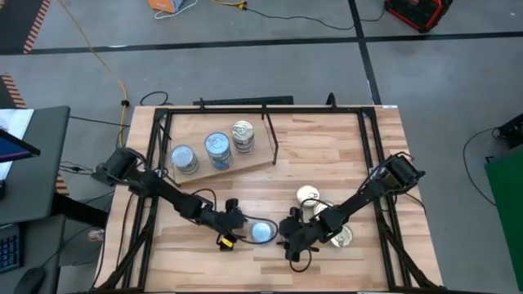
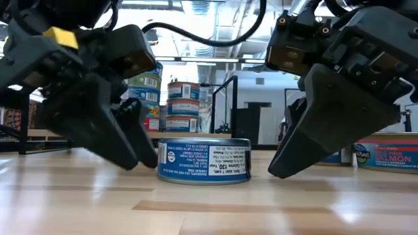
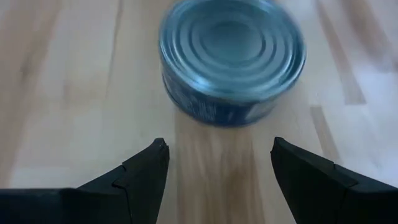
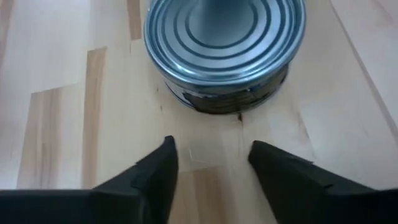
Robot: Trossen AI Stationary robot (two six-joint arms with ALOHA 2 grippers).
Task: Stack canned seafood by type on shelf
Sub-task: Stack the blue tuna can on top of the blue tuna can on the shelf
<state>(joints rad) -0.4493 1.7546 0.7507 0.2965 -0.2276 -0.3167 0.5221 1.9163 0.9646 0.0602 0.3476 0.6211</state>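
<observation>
Since the flat round blue-labelled tin with the silver ribbed lid [image 1: 262,232] sits free on the butcher-block tabletop [image 1: 327,163] between both claws, this looks like a handover. The right gripper [image 1: 289,234] is parted, holding nothing. The left gripper [image 1: 239,220] gapes wide, empty, just beside it. Next it has to straddle the tin, squeeze, then carry it to the plywood shelf [image 1: 257,162] stacks.

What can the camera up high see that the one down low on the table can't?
Only the high view shows the whole table, three gold-lidded tins beside the right arm, and the tins' lids. Only the low view shows the blue label on the tin's side and the room behind. Both show the blue tin lying between the left gripper and right gripper, both open, touching nothing, and the stacks on the shelf.
</observation>
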